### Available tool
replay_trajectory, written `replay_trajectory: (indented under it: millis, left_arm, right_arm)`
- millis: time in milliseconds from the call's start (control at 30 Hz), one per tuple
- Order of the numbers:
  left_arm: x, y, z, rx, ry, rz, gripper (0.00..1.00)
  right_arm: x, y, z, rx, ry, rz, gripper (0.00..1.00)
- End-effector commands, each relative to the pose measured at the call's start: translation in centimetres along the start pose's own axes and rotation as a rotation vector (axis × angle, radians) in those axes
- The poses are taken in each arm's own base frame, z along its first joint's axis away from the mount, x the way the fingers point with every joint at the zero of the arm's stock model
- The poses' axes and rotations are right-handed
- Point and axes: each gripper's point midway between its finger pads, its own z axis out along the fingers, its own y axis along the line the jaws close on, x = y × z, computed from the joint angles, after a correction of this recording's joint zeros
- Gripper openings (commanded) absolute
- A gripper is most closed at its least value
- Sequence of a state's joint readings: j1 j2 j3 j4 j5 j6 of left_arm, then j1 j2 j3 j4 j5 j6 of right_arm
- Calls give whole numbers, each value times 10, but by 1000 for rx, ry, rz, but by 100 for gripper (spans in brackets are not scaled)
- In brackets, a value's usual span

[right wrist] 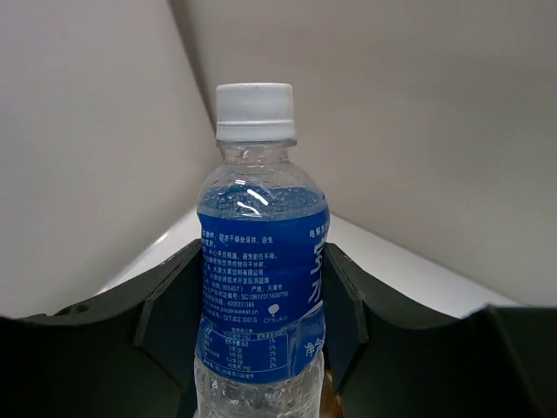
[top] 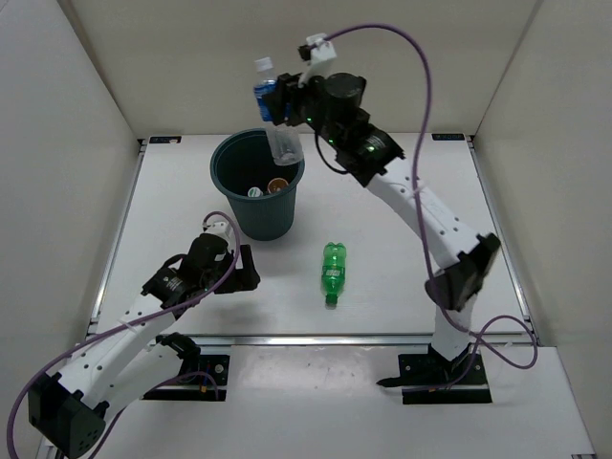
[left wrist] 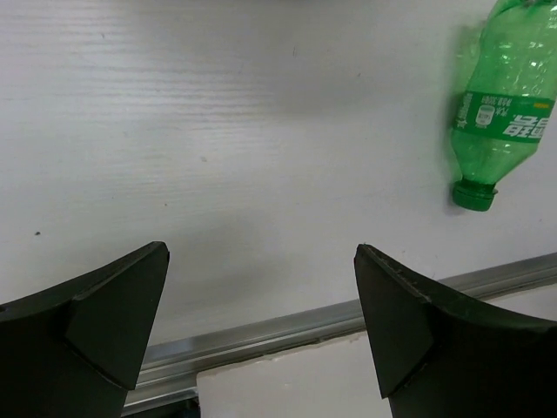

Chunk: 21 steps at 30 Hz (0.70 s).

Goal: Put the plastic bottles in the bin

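Right gripper [top: 279, 103] pinches the blue-label bottle [top: 283, 145], the bin [top: 244, 206] below it; left gripper [left wrist: 261, 261] spread wide over the table [left wrist: 218, 131], green bottle [left wrist: 505, 104] ahead to its right

The worktop [top: 411, 229] is white, with a fine wood grain, and a metal strip [top: 316, 337] runs along its lower edge. The dark bin [top: 258, 212] stands upright on it, a little left of the frame's centre. The green bottle [top: 332, 272] lies on its side to the lower right of the bin, apart from it, with its cap toward the lower edge.
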State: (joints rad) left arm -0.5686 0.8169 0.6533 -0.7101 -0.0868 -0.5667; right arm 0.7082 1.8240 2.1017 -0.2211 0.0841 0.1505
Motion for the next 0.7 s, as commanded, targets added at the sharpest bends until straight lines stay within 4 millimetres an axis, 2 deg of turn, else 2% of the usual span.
replay_trajectory:
  millis: [0, 33, 133, 167, 233, 267, 300, 333, 433, 467, 533, 567, 600, 633, 667]
  left_arm:
    - [9, -4, 2, 35, 26, -37, 99]
    - [13, -1, 4, 28, 38, -25, 99]
    - [7, 1, 3, 18, 28, 5, 98]
    - [6, 2, 2, 8, 28, 9, 99]
    - [0, 2, 1, -4, 12, 39, 99]
    - [-3, 1, 1, -2, 6, 38, 98]
    - [-3, -2, 1, 10, 9, 49, 99]
    - [-4, -4, 3, 14, 11, 54, 98]
    - [-16, -22, 4, 58, -13, 86, 99]
    - [-15, -26, 8, 59, 1, 99, 99]
    - [-27, -46, 9, 104, -18, 119, 99]
    - [-32, -60, 11, 128, -28, 138, 99]
    - [-35, -67, 12, 134, -31, 150, 99]
    - [-38, -83, 14, 158, -35, 176, 99]
    - [-32, -92, 21, 161, -10, 209, 99]
  right_arm:
    - [5, 27, 41, -83, -55, -67, 30]
    - [28, 28, 55, -79, -16, -67, 31]
    - [42, 41, 72, -123, -9, -48, 43]
    - [51, 45, 75, -157, 8, -37, 49]
    - [56, 48, 74, -167, 25, -36, 56]
    - [66, 46, 75, -172, 51, -49, 65]
    - [54, 48, 69, -174, 35, -55, 75]
    - [54, 49, 67, -168, 36, -74, 82]
    - [29, 46, 48, -143, 20, -101, 99]
    - [27, 44, 43, -139, 32, -119, 99]
    - [14, 33, 23, -88, 39, -123, 99]
    - [34, 22, 19, -45, 99, -119, 99]
    - [21, 20, 3, -33, 85, -120, 99]
    - [27, 5, -13, 26, 107, -106, 99]
    - [61, -13, -21, 89, 179, -116, 99]
